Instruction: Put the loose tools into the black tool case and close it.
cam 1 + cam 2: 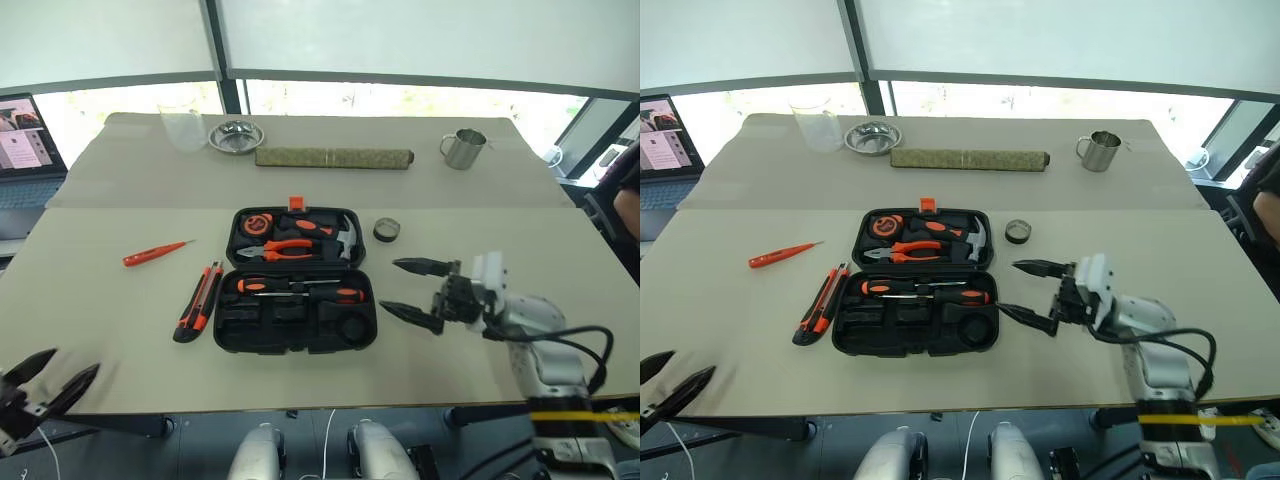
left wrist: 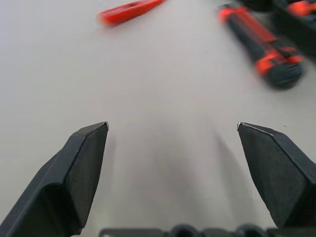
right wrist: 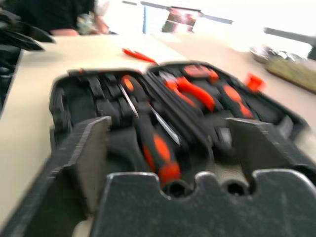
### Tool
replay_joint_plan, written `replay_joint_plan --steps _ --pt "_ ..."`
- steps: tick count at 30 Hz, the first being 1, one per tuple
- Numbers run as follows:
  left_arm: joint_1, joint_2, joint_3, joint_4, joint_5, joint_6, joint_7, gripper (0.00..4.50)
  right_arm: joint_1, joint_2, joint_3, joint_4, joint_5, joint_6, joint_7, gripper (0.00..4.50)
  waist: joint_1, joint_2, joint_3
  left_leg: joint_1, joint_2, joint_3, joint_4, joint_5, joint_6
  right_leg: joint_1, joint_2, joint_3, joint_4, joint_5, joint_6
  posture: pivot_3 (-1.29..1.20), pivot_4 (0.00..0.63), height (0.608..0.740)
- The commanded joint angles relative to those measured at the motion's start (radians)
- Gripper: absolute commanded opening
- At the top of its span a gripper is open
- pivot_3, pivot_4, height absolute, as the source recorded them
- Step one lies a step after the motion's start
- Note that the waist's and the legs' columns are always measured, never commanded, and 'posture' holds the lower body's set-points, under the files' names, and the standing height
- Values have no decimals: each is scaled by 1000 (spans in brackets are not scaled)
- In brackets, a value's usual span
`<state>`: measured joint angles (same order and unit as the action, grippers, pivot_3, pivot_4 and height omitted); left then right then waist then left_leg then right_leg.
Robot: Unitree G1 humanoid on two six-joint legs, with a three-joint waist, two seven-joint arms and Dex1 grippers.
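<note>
The black tool case [image 1: 222,340] lies open at the table's centre, with two screwdrivers [image 1: 300,290] resting in its near half and pliers, a hammer and a tape measure in the far half. An orange screwdriver [image 1: 155,254] lies loose to the case's left, and the orange-and-black utility knife [image 1: 199,301] lies right beside the case. A small dark tape roll [image 1: 387,230] sits off the case's far right corner. My right gripper [image 1: 390,286] is open and empty just right of the case, pointing at it. At the table's near left edge, my left gripper [image 1: 72,363] is open and empty.
Along the far side stand a clear cup [image 1: 183,128], a metal bowl [image 1: 236,136], a rolled mat [image 1: 334,157] and a metal mug [image 1: 464,148]. A laptop [image 1: 25,140] sits at the far left. A person's arm [image 1: 628,200] shows at the right edge.
</note>
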<state>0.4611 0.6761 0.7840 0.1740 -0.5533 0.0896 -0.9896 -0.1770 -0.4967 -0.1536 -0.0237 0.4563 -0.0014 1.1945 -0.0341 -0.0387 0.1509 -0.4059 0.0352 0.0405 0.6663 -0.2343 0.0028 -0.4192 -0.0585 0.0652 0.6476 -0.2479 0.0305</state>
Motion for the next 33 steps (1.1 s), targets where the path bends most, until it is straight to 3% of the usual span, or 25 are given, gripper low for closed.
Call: replay_joint_plan --steps 1,8,13,17,23,29,30,31,33 --pt "-72 31 3 14 -13 11 27 4500 19 12 -22 -103 54 -23 -32 4465 -1 0 0 0 0 1 0 0 0 0 0 0 0 0 0 0 150 740" --pt "-505 169 -204 123 64 149 124 4500 50 27 2 -232 86 23 -113 4465 32 -5 -2 0 -1 2 1 3 -1 2 2 -2 1 1 0 0 150 740" --pt "-919 213 -462 518 277 90 117 4500 37 27 34 -253 72 20 -146 4465 21 -5 -2 -2 -3 4 1 3 -1 0 2 -1 1 2 0 0 150 740" --pt "-1158 186 -573 813 394 1 142 4500 20 13 24 -246 66 17 -174 4465 15 -6 -2 -4 -2 4 1 3 -1 -2 4 -1 1 3 0 0 150 740" --pt "-1302 145 -637 1035 478 -52 147 4500 49 -3 19 -284 59 19 -220 4465 19 -6 -2 -7 -2 4 1 2 0 -3 4 0 0 3 0 0 150 740" --pt "-1329 134 -646 1094 495 -43 72 4500 57 -7 28 -305 52 20 -255 4465 21 -7 -2 -8 -2 3 2 2 0 -3 4 -1 1 3 1 0 150 740" --pt "-1331 134 -644 1096 493 -41 59 3986 58 -8 29 -307 52 20 -258 4500 21 -6 -2 -8 -2 3 3 2 0 -3 4 -1 1 3 1 0 150 740" --pt "-1331 134 -643 1097 491 -42 49 3847 59 -9 29 -307 52 19 -260 4500 21 -7 -2 -8 -2 3 3 2 0 -3 3 -1 1 3 1 0 150 740" --pt "-1326 133 -644 1095 489 -41 13 3165 61 -12 30 -305 50 16 -261 4500 22 -7 -2 -8 -3 3 3 2 0 -3 3 -1 1 3 1 0 150 740"
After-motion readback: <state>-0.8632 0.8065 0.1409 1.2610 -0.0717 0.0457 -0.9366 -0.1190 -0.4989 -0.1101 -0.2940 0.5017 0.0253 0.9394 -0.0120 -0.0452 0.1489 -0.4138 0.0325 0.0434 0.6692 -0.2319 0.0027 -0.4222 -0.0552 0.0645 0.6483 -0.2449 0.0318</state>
